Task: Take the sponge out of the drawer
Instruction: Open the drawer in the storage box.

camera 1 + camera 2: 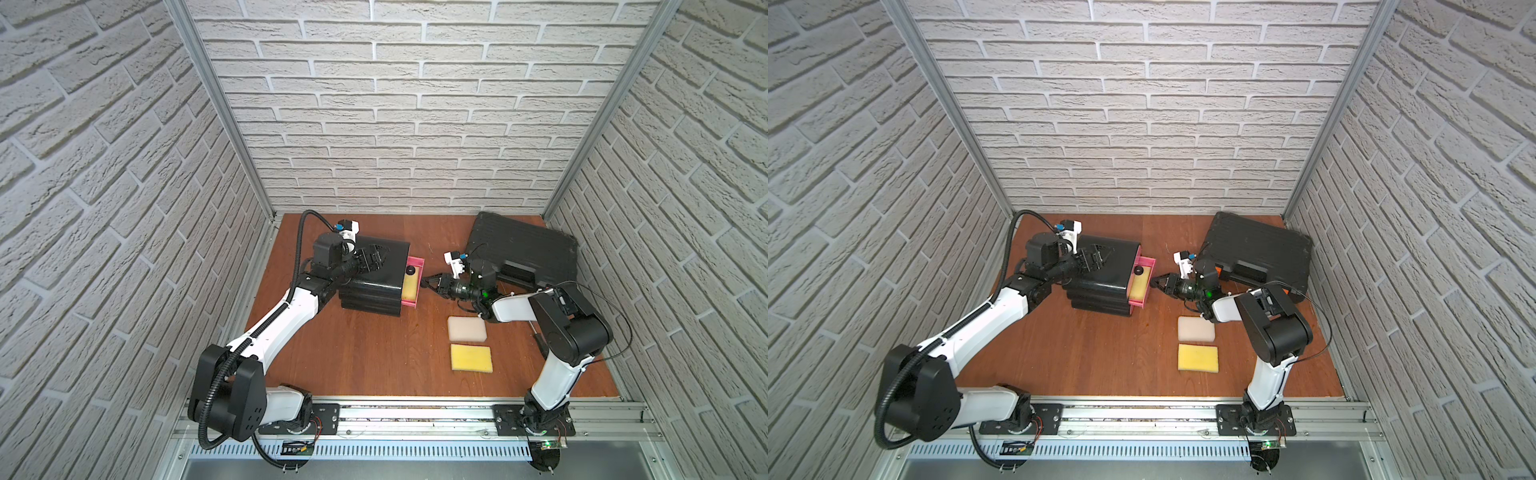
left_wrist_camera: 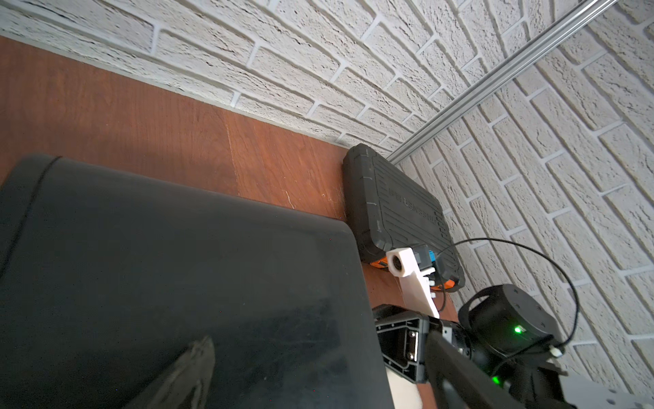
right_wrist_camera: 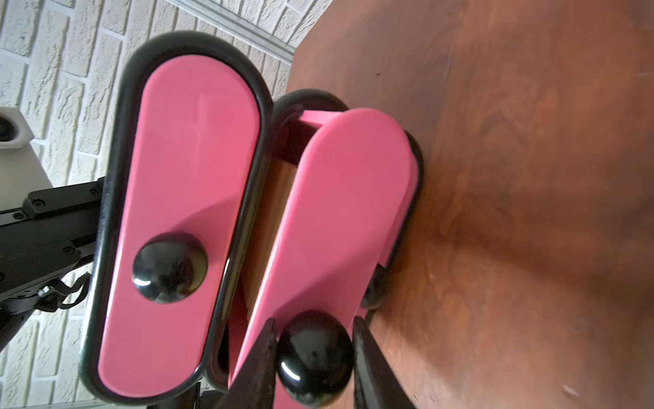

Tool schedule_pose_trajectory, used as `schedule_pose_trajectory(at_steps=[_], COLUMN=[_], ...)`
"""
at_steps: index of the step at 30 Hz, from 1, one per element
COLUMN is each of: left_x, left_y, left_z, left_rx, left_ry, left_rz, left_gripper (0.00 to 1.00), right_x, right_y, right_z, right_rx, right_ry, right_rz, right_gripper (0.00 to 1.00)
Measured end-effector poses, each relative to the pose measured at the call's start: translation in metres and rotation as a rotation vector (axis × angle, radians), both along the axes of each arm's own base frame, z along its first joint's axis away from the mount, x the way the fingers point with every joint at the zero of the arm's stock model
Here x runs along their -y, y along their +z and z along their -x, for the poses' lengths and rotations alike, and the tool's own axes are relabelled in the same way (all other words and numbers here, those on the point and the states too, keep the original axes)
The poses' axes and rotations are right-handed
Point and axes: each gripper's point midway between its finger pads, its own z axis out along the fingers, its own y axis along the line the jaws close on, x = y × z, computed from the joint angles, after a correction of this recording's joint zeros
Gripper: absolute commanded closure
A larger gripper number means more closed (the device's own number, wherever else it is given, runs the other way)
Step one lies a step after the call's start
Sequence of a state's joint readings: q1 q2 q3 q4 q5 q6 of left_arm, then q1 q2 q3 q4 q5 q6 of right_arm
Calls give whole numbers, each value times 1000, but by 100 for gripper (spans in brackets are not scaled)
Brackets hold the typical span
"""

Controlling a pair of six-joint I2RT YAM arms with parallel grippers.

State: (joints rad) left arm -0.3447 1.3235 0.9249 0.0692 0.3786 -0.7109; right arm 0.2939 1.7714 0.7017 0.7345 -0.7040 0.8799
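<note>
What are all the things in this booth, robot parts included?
table: one, red-brown wood, under everything
cabinet: one, black, back left
upper drawer: one, pink, closed
middle drawer: one, pink, partly pulled out
lower drawer: one, pink, closed
knobs: three, black, one on each drawer front
yellow sponges: two, one in the middle drawer, one on the table front right
white sponge: one, on the table behind the loose yellow one
case: one, black, back right corner
walls: white brick, three sides
arms: two, white and black, front rail
left end effector: black, open, over the cabinet top
right end effector: black, closed on the middle drawer's knob
</note>
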Motion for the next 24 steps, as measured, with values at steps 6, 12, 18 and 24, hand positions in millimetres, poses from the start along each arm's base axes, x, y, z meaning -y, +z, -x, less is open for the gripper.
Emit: schedule_pose_trajectory(at_steps=[6, 12, 18, 24], left_x=[-1, -1, -2, -2], left_y=[0, 0, 0, 0], left_z=[-1, -2, -2, -3], left_rx=[0, 1, 1, 3], left_ry=[3, 8, 12, 15], left_rz=[1, 2, 3, 4], left_gripper=[8, 8, 8, 8], right_x=[18, 32, 55, 65], right_y=[-1, -2, -13, -16], right_z=[6, 8, 13, 18], right_rx=[-10, -10, -44, -70], right_ry=[-26, -42, -89, -112], right_rz=[35, 44, 57, 78], right_gripper=[80, 80, 80, 81])
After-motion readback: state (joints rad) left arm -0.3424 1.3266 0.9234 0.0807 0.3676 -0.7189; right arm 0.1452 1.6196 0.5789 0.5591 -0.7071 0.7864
